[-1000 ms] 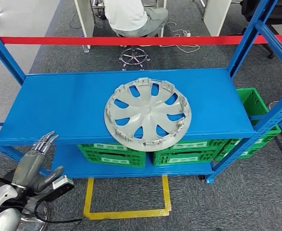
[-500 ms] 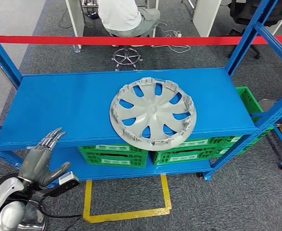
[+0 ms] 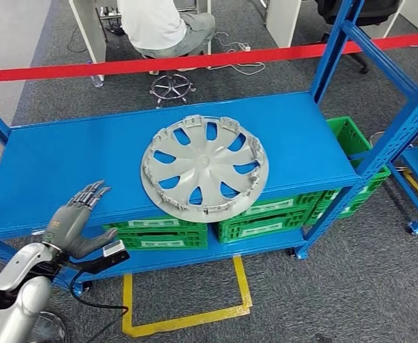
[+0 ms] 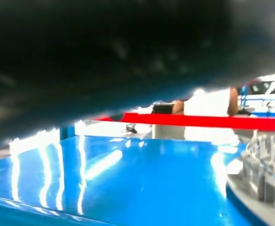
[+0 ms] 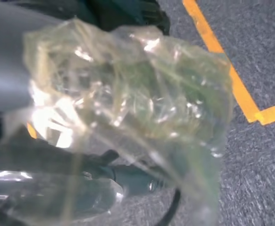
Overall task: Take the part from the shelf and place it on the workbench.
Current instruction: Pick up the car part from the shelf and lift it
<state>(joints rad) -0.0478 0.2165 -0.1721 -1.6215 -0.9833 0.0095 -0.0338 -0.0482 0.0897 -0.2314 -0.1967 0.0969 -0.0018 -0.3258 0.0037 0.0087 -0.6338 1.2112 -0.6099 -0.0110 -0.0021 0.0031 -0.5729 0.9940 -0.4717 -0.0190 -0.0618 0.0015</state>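
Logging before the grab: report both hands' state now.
Left hand: open, holding nothing, short of the hubcap.
Right hand: cannot be told; clear plastic wrap blurs its wrist view.

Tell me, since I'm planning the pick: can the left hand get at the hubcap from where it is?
Probably yes. The left hand hovers open at the shelf's front edge, and only bare blue surface lies between it and the hubcap. The hubcap overhangs the front edge, so its rim looks graspable.
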